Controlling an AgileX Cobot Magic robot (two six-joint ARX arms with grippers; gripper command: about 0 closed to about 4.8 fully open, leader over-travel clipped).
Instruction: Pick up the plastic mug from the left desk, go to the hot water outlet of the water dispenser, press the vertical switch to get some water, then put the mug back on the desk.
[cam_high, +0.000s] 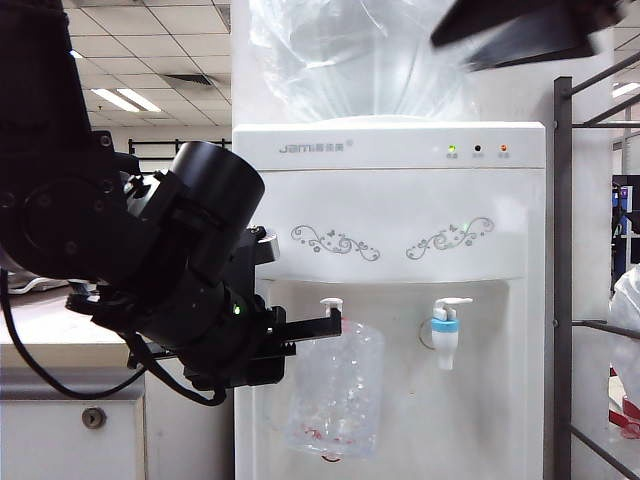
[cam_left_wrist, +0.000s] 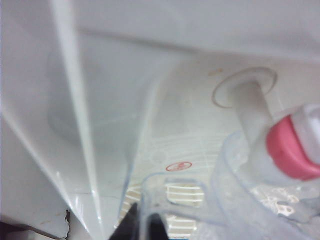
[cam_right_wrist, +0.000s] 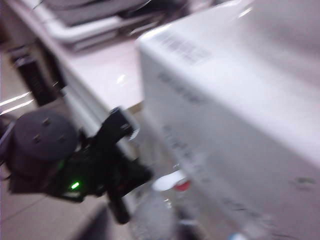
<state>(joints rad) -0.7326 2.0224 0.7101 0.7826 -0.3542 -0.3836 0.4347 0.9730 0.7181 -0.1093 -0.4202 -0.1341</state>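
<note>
Office room, ceiling light panels. Left claw (cam_high: 335, 322) clamped on plastic mug (cam_high: 335, 390), under hot water outlet (cam_left_wrist: 292, 147) of water dispenser (cam_high: 390, 210). Beige bench (cam_high: 60, 320) beside dispenser. Right claw (cam_high: 530, 30) up top, blurred; spread unclear.

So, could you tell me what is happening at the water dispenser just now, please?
The left gripper is shut on the handle of the clear, dimpled plastic mug and holds it under the small white red-collared hot water outlet of the tall white water dispenser. The right gripper is up near the top of the exterior view, beside the big clear bottle; its jaws are unclear. The white upright switch looks unpressed so far.
</note>
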